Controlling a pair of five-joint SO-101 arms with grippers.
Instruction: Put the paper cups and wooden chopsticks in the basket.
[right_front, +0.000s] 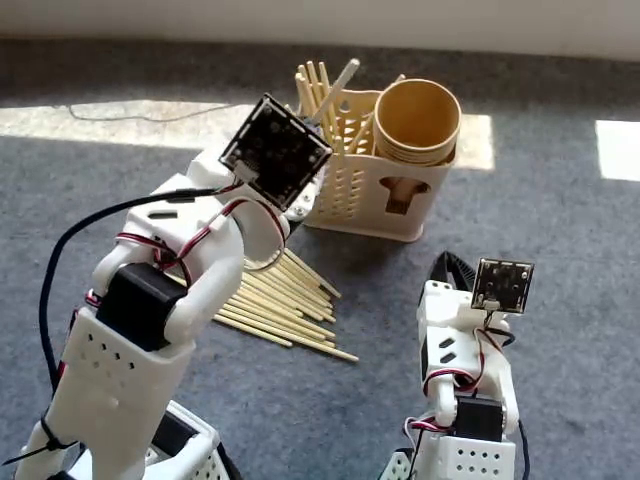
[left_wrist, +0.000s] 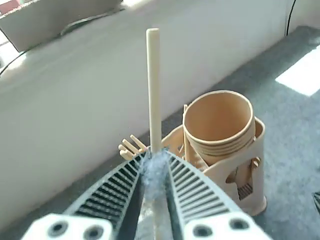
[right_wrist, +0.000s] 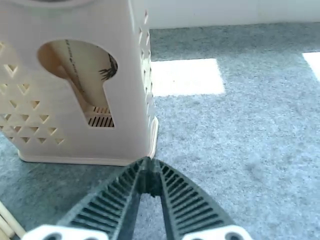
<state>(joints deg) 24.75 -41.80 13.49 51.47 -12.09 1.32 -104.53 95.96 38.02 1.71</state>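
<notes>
A: What is the left gripper (left_wrist: 154, 154) doing?

B: It is clenching a single chopstick (left_wrist: 153, 90) by its lower end, at the left side of the basket (right_front: 372, 200) in the upper centre of the high view. The paper cups (right_front: 417, 122) are already sitting inside.

A: What is worrying you?

B: With such a short grip, the stick could be pivoting, catching the rim and dropping outside. Loose chopsticks (right_front: 285, 300) are lying mid-frame on the carpet (right_front: 560, 250).

A: And the right gripper (right_wrist: 149, 172)?

B: It is resting closed on nothing at lower right, near the basket's foot
</notes>
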